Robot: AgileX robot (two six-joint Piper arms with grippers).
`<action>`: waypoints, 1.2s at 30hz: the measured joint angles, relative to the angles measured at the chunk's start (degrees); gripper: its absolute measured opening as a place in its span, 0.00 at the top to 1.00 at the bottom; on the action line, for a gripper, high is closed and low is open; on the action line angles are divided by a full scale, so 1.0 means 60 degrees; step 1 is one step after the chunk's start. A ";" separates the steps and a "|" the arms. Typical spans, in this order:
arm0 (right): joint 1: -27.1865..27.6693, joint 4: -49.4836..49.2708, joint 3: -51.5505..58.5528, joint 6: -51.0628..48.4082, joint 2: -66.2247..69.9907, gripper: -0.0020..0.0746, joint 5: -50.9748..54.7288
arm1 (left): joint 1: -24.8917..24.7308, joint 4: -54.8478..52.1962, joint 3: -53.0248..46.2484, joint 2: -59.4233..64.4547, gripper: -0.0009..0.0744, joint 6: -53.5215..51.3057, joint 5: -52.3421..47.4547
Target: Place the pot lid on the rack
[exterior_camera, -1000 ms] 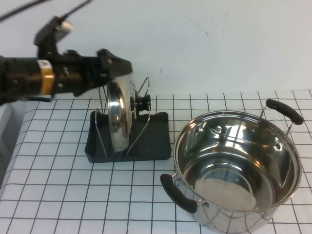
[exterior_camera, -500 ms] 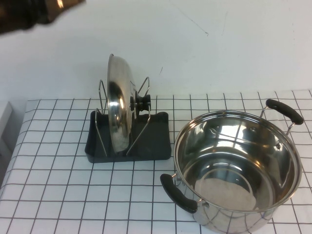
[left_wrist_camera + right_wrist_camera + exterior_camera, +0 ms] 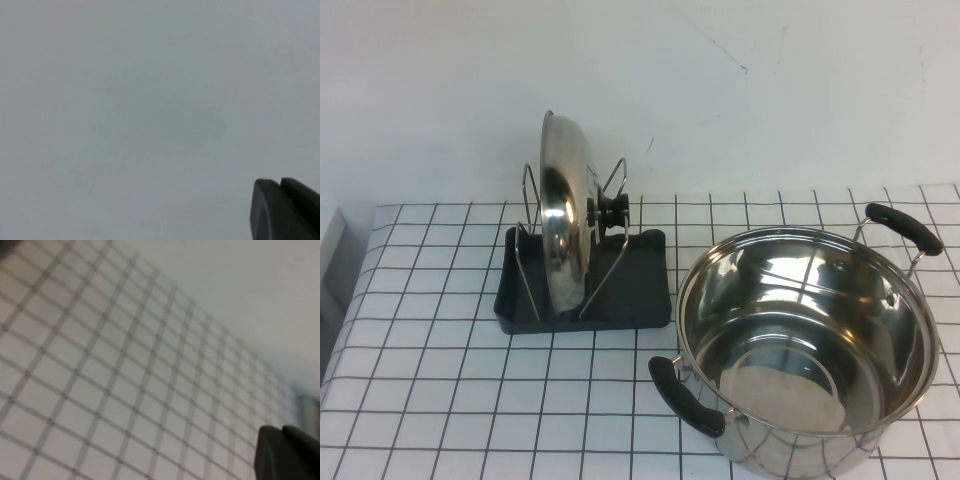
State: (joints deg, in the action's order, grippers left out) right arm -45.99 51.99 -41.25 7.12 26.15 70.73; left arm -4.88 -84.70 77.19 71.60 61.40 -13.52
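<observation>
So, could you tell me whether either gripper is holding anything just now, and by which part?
Nothing is held. The pot lid stands on edge in the rack, free of both arms. The left gripper and right gripper are shut and away from it.

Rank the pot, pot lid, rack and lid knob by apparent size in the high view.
1. Pot, though it sits nearest the camera.
2. Rack, then pot lid, since the lid stands nearly edge-on in the rack.
3. Lid knob, clearly smallest.

Neither the left gripper nor the right gripper appears in this view.
</observation>
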 joint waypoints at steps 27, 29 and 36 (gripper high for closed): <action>0.0000 -0.7191 0.2558 -0.3005 -0.1833 0.98 -0.5253 | 0.0000 2.2822 -0.5310 -0.4442 0.99 -1.6750 -0.4864; 0.0000 -0.7208 0.2558 -0.3116 -0.1833 0.98 -0.5209 | 0.0000 2.3846 -0.6011 -0.5127 0.99 -1.7640 -0.4837; 0.0000 -0.7208 0.2558 -0.3224 -0.1833 0.98 -0.4975 | 0.0000 2.5415 -0.7510 -0.6507 0.99 -1.9302 -0.4279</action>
State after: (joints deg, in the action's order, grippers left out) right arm -45.99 8.75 -25.91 -12.23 15.15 40.88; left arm -4.88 67.78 32.13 32.56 -54.42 -39.19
